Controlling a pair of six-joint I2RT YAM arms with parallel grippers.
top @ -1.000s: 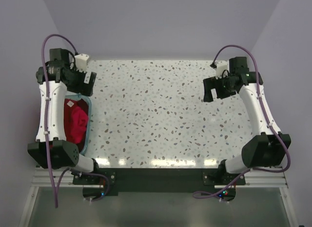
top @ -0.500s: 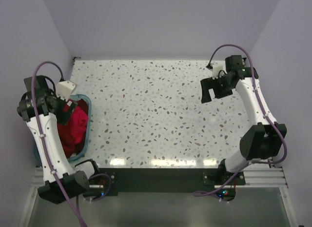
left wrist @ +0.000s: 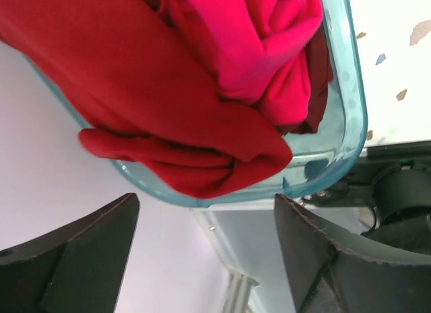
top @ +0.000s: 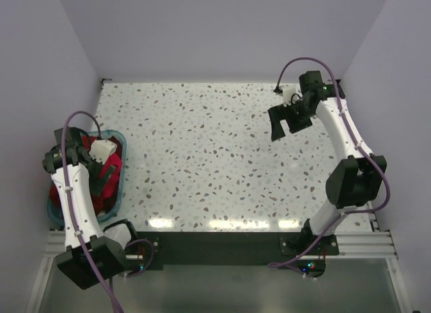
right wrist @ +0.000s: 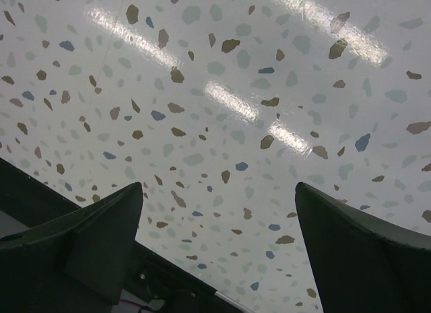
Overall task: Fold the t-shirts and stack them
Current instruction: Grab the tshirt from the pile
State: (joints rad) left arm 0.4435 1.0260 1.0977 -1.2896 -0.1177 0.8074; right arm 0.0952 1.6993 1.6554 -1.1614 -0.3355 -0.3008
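Observation:
The red t-shirts (top: pixel 111 170) lie bunched in a teal plastic basket (top: pixel 121 185) at the table's left edge. In the left wrist view a deep crimson shirt (left wrist: pixel 128 104) hangs over the basket rim (left wrist: pixel 337 77) and a brighter pinkish-red one (left wrist: pixel 259 44) lies on top. My left gripper (top: pixel 102 180) is open and empty, hovering over the basket; its fingers (left wrist: pixel 81 259) frame the basket's near end. My right gripper (top: pixel 285 128) is open and empty above the bare table at the far right; it also shows in the right wrist view (right wrist: pixel 219 212).
The speckled white table (top: pixel 215 158) spans the middle. Grey walls close the left, back and right sides. A black rail (top: pixel 215 242) with the arm bases runs along the near edge.
My left arm has swung from the far left corner down to the basket and now hovers over the shirts. My right gripper has drifted a little left.

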